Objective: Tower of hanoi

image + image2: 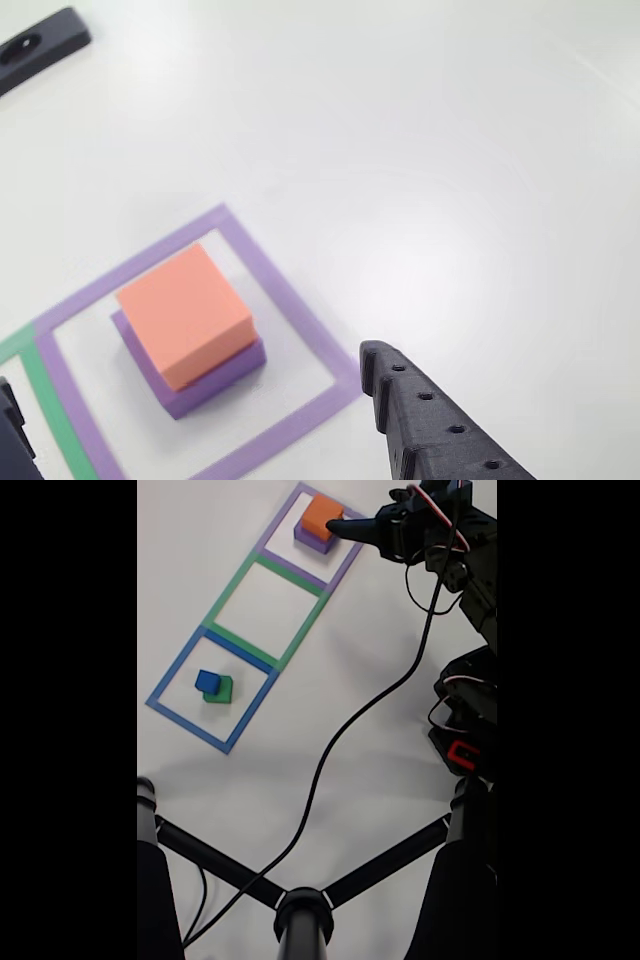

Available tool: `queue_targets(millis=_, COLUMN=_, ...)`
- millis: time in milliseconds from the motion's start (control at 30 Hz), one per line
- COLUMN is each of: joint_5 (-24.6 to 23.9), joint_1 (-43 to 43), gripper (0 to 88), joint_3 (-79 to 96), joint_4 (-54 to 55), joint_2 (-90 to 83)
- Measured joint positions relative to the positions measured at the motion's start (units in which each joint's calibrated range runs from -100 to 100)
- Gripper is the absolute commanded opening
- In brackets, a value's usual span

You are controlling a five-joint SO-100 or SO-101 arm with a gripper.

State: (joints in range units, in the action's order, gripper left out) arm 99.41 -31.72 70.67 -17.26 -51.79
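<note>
A salmon-orange block point(185, 310) sits on the flat purple block point(215, 385) inside the purple tape square point(300, 310); the fixed view shows this stack as orange block point(321, 513) on purple block point(311, 540) at the top. A small blue cube point(208, 681) rests on the green block point(222, 691) inside the blue tape square point(175, 675). My gripper point(188, 368) is open, with one black finger point(430, 420) at the lower right and the other at the lower left edge. The orange-purple stack lies between them, untouched. In the fixed view the gripper point(338, 524) hovers beside that stack.
An empty green tape square point(232, 580) lies between the purple and blue ones. A black cable point(350, 730) runs across the white table. Black stand legs point(300, 910) fill the bottom. A black object point(40, 45) lies at the far left corner.
</note>
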Motion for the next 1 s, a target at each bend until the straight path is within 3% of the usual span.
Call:
queue_targets(millis=667, joint_5=0.0, joint_1=-0.5, gripper=42.8, joint_3=7.7, joint_4=45.3, joint_2=31.5)
queue_targets(millis=1000, joint_5=-0.2, joint_1=-0.5, gripper=42.2, joint_3=5.1, joint_4=56.7, joint_2=44.9)
